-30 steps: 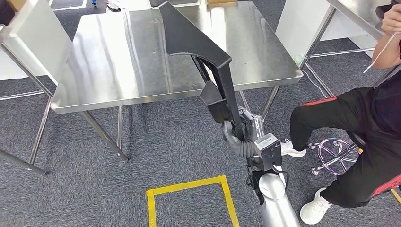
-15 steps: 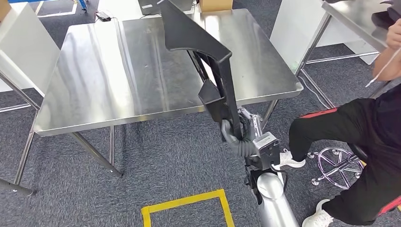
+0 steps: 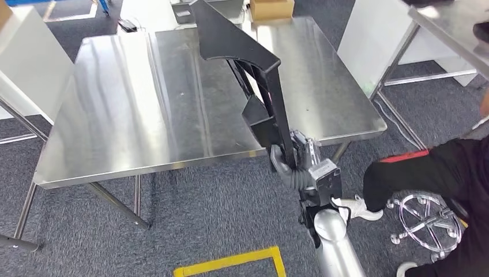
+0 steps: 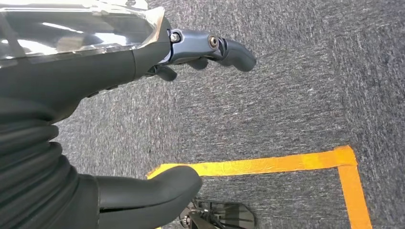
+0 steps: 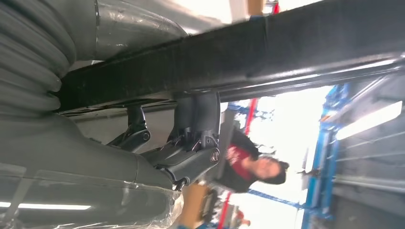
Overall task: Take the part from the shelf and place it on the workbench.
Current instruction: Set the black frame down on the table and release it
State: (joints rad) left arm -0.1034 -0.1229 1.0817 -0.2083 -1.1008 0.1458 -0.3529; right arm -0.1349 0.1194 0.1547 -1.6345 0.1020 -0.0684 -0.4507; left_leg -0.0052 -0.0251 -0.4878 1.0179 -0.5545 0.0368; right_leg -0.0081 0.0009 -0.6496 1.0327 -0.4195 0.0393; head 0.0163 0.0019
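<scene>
Your brushed stainless-steel workbench (image 3: 144,104) sat directly ahead, top bare under the load. The long black angular plastic part (image 3: 242,55) was off the shelf and carried upright, its upper end over the bench, nothing touching the steel. Your right hand (image 3: 286,163) was clenched around its lower stem; the right wrist view showed fingers (image 5: 193,119) wrapped on the bar. Your left hand (image 4: 157,124) hung released above grey carpet. Pick-up judged done; set-down and release remained

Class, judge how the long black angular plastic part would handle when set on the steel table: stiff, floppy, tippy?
The long black angular plastic part probably stays stiff: held low by the right robot hand, it shows no sag. Tall and top-heavy, it likely tips upright on the steel table.
</scene>
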